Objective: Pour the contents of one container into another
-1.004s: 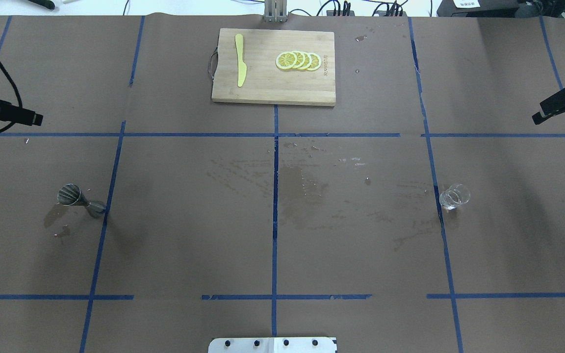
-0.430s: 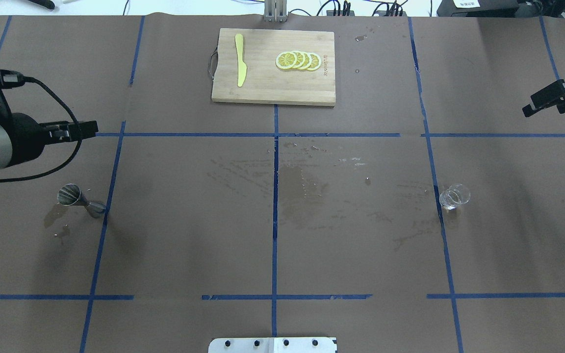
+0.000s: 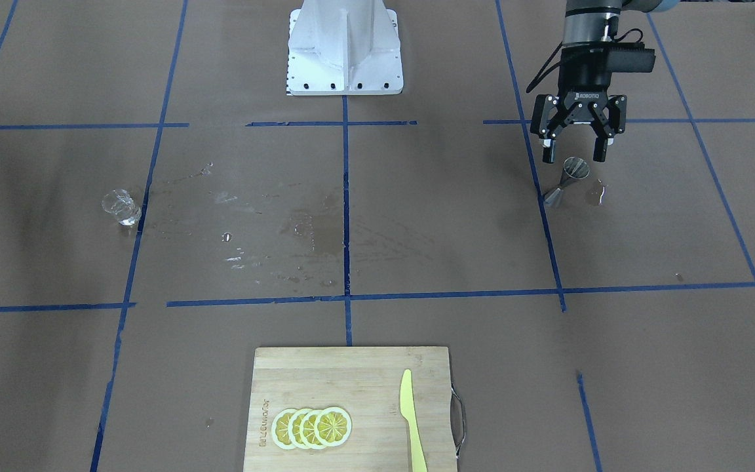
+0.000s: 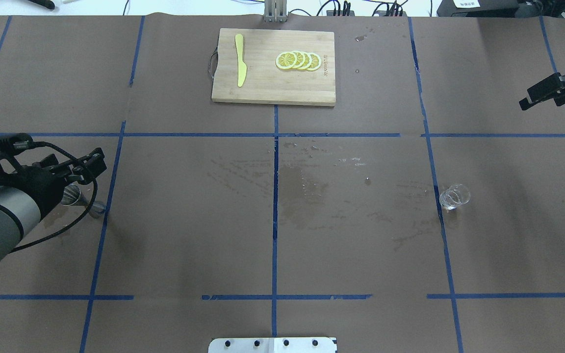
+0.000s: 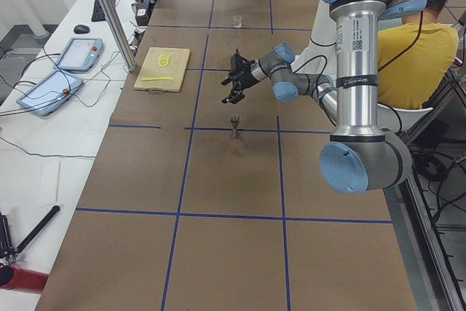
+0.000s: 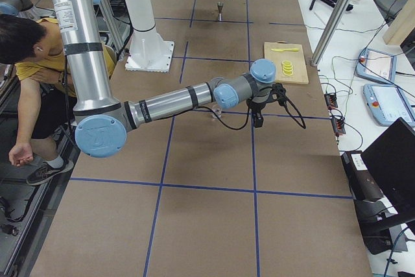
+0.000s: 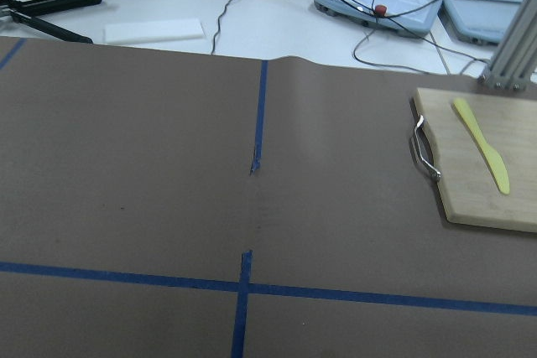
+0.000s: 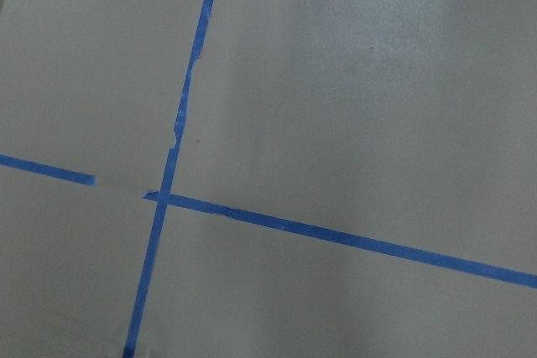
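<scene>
A small steel jigger (image 3: 567,179) stands upright on the brown paper by a blue tape line. My left gripper (image 3: 573,156) hangs open just above and behind it, fingers spread to either side of its rim, nothing held. From overhead the left gripper (image 4: 91,164) and wrist partly cover the jigger (image 4: 72,197). A clear shot glass (image 4: 454,197) stands alone on the opposite side, also seen as the shot glass (image 3: 120,206). My right gripper (image 4: 542,93) is far from the glass at the table's edge; it is open.
A wooden cutting board (image 4: 268,88) with a yellow knife (image 4: 240,60) and lemon slices (image 4: 298,60) lies at the far middle. Wet stains (image 4: 297,189) mark the paper at the centre. A person in yellow (image 5: 416,49) sits behind the robot.
My left arm has swung in from the table's left edge and come down over the jigger. The right gripper has drifted a little farther away and inward.
</scene>
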`<state>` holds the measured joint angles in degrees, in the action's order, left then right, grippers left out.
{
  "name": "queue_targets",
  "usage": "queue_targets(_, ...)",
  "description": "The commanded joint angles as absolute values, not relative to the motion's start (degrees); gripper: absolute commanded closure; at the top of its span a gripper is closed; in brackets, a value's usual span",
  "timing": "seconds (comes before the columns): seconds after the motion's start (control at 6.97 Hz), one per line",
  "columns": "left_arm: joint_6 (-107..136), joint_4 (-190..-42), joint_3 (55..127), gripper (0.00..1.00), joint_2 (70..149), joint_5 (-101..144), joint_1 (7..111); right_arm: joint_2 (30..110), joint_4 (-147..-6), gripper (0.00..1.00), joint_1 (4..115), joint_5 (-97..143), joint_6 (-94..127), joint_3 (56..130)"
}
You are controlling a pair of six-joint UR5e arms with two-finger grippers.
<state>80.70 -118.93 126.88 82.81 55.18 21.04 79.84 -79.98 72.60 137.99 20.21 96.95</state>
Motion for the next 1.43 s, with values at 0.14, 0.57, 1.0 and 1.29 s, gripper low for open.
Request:
queue_targets(0.14,90.6,-118.9,126.7,0.02,75.5,32.6,5.7,79.0,-80.0,0.00,72.5,137.9,20.2,97.0)
queue_targets(0.57,94.8,-118.7,120.9,0.02,75.0,27.1,-0.6,78.2,-80.0,0.00,72.7,137.8,20.3,97.2)
queue_targets(1.0,100.3,-118.7,116.3,0.02,74.6,25.4,-3.0,78.1,-80.0,0.00,72.6,137.8,20.3,97.3)
queue_targets(1.29,100.8,-118.7,113.6,0.02,74.5,25.5,-3.0,78.1,-80.0,0.00,72.6,137.9,20.3,97.4)
